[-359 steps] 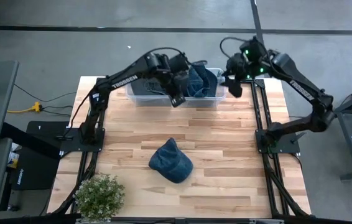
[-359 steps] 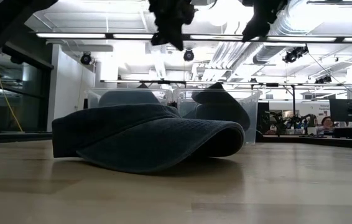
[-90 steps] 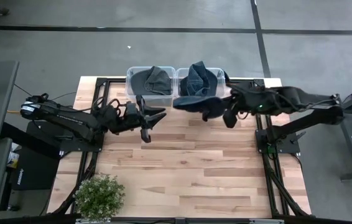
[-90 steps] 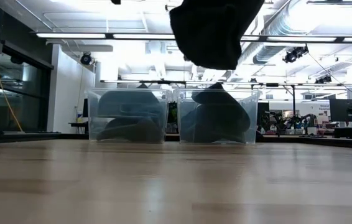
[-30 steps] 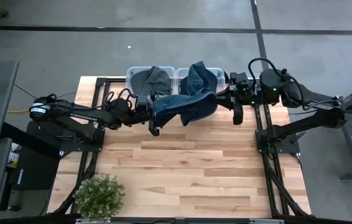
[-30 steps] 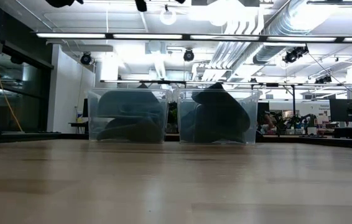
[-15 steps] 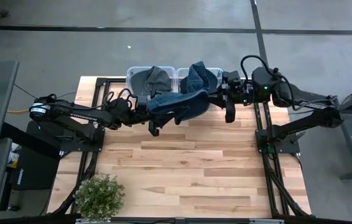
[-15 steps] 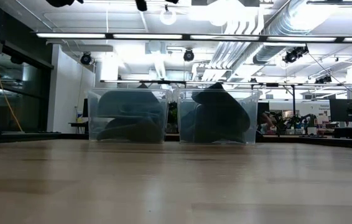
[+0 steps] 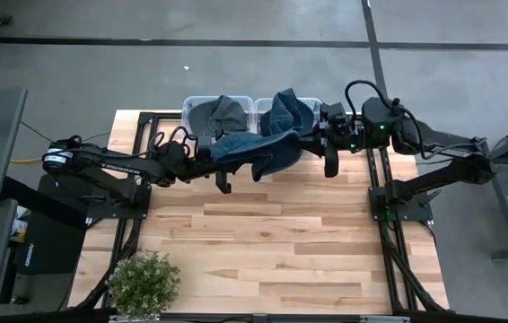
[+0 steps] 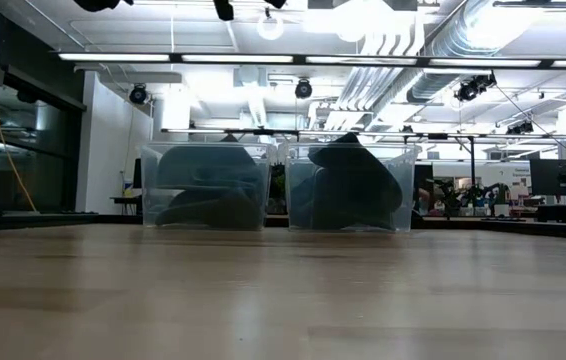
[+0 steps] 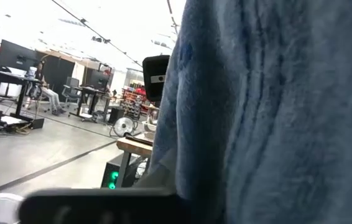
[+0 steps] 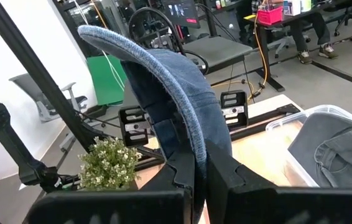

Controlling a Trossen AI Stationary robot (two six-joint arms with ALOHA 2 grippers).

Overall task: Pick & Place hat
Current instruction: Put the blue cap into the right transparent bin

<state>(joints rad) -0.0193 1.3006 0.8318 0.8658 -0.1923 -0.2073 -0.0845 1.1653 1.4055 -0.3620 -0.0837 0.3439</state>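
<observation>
The right claw (image 9: 312,139) is clamped on the brim of a blue hat (image 9: 258,148), its two fingers (image 12: 179,165) pressed together around the cloth. The left claw (image 9: 221,160) sits at the hat's other end; its wrist view is filled by blue cloth, and its fingers are nearly shut on the hat. The hat hangs stretched between the two claws, above the worktop (image 9: 272,242) and just in front of the bins.

Counted: two claws, one hat in the air, two clear bins (image 9: 219,115) side by side at the worktop's far edge, with grey cloth in the left one and blue cloth in the right, and one small potted plant (image 9: 144,283) at the near left corner.

Against a second ago, the hat and both claws have edged slightly left.

The low view shows only the bins; the held hat lies above its frame.
</observation>
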